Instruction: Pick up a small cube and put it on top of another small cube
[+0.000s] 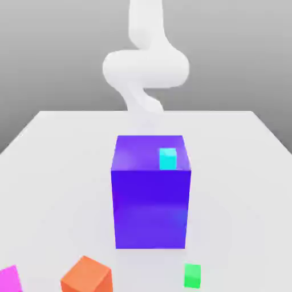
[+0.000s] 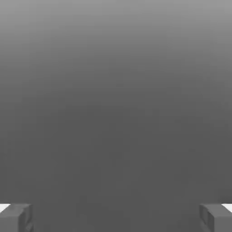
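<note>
The small magenta-pink cube [image 1: 8, 279] lies at the near edge of the table, at the exterior view's far left, partly cut off by the frame. The tiny green cube [image 1: 193, 275] sits on the table near the front, toward the exterior view's right. They are well apart, with an orange cube between them. My white arm [image 1: 145, 68] rises behind the far side of the table, away from both cubes. In the hand view my gripper [image 2: 116, 219] is open, its two grey fingertips [image 2: 16, 217] spread wide with nothing between them, facing a plain grey background.
A huge blue-purple block [image 1: 151, 205] stands in the middle of the white table [image 1: 57, 171], with a tiny cyan cube [image 1: 167, 158] on its top. An orange cube [image 1: 85, 275] sits at the front, just right of the magenta one.
</note>
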Motion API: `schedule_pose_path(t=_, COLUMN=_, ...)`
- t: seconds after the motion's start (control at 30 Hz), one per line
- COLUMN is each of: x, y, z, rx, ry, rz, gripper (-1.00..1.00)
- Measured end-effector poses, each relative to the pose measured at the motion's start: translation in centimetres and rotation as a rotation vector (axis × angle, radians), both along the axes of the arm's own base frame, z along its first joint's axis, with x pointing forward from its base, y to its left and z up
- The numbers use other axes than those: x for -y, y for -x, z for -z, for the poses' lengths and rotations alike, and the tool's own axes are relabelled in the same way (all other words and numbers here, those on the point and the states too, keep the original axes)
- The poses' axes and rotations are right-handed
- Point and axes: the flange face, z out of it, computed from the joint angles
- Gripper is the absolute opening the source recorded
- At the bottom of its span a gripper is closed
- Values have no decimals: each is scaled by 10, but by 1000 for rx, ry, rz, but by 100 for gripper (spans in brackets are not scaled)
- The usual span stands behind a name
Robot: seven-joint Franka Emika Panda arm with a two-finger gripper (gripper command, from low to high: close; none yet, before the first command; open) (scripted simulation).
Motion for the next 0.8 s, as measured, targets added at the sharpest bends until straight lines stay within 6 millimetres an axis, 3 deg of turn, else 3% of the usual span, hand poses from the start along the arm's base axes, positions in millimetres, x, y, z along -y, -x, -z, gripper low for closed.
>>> schedule_pose_path(t=0.2, x=42, y=-70, z=72, rx=-147, ry=-23, rz=-108, gripper=0)
schedule_pose_path(t=0.4, x=81, y=-122, z=156, rx=-272, ry=-29, rz=-196, gripper=0)
schedule_pose_path(t=0.6, x=121, y=-154, z=246, rx=-382, ry=-14, rz=-264, gripper=0)
schedule_pose_path(t=0.8, x=160, y=-167, z=333, rx=-487, ry=31, rz=-330, gripper=0)
